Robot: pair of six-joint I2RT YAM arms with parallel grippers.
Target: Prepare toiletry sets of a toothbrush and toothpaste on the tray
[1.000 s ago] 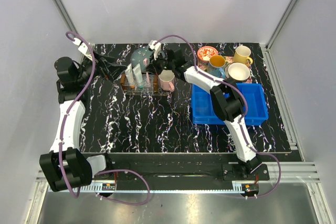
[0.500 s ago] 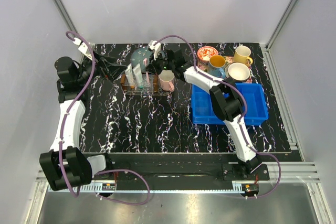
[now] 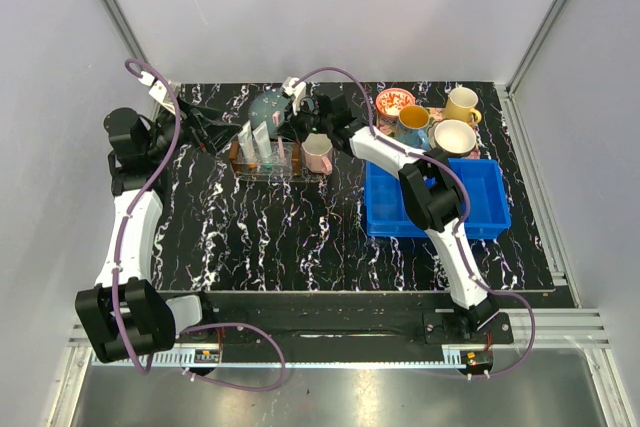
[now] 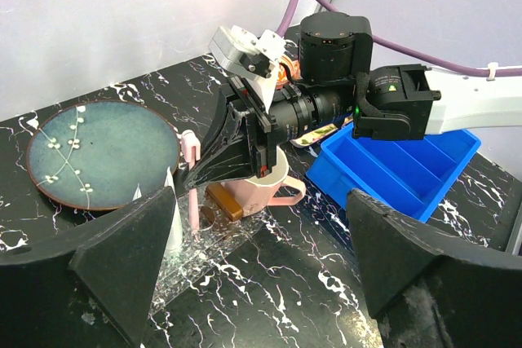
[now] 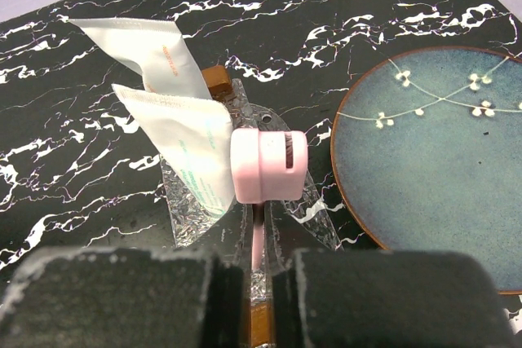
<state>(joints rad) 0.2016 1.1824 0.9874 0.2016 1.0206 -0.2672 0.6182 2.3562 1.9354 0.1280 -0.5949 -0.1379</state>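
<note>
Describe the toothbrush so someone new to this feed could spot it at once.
Start at the teal plate at the back of the table; the clear tray sits beside it. The toothbrush stands upright at that tray, pinched by the right arm's fingers. It is a slim pale-pink stick with a blocky pink head, unlike the flat white tubes beside it or the rounded pink mug.

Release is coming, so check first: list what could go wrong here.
1. The toothbrush in the right gripper stands right beside a tube; a tilt on release could tip it.
2. The mug sits close by that gripper, beside the tray; pulling back could bump it.
</note>
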